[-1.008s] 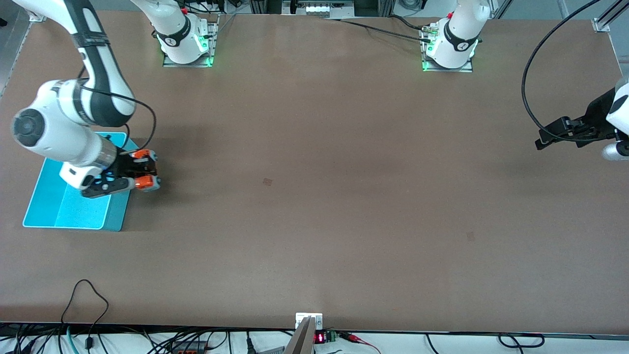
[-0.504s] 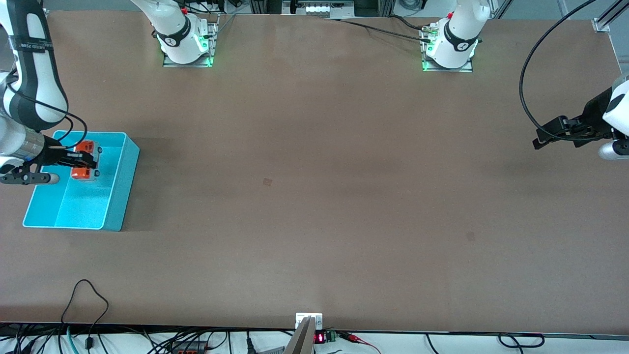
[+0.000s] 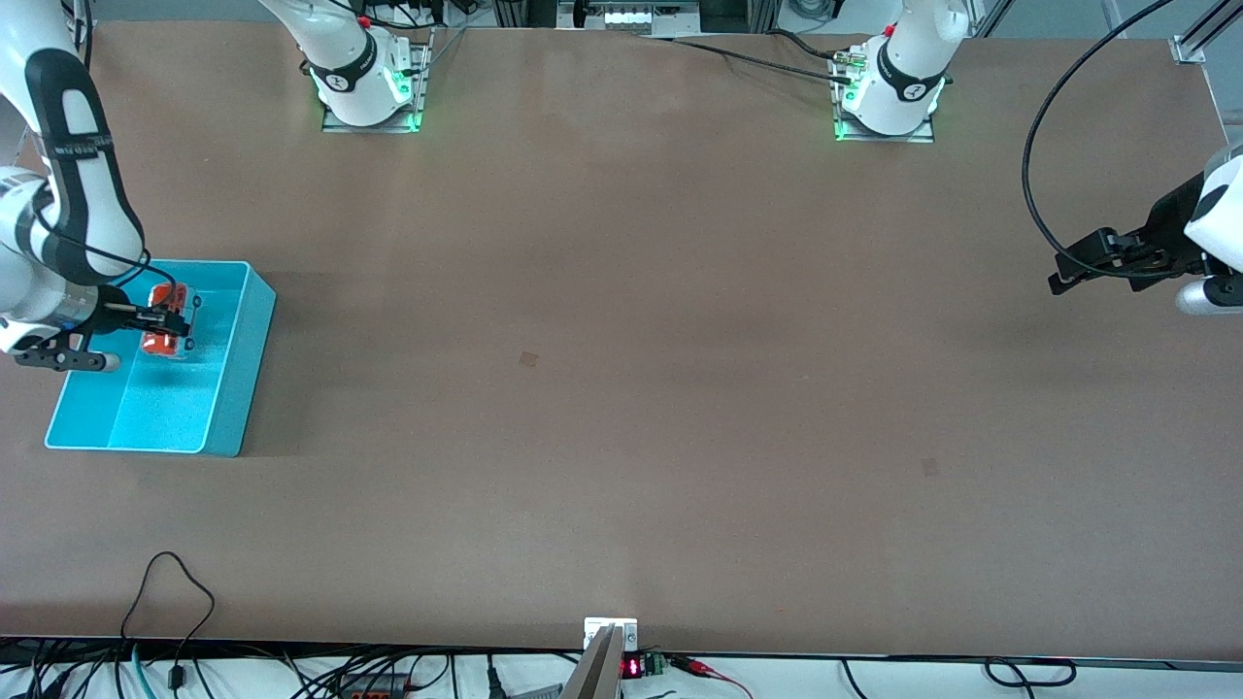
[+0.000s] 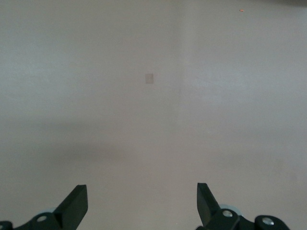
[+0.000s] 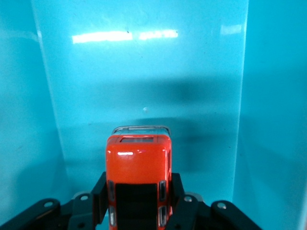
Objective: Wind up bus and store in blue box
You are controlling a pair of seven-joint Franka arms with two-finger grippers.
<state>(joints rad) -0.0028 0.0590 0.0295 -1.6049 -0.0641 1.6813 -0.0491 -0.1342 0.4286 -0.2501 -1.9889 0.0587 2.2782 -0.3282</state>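
Note:
The orange bus hangs inside the blue box, clamped between the black fingers of my right gripper. From the right wrist view the bus shows its orange roof and dark windows above the cyan floor of the blue box, with my right gripper shut on its sides. I cannot tell whether the bus touches the floor. My left gripper waits at the left arm's end of the table, and in its own wrist view this left gripper is open over bare table with nothing between the fingers.
The box stands at the right arm's end of the table. Small dark marks dot the brown tabletop. Cables trail along the edge nearest the front camera. The arm bases stand along the edge farthest from it.
My right gripper carried the bus from beside the box's wall in over the box, then lowered it slightly inside. The left arm has drifted a little.

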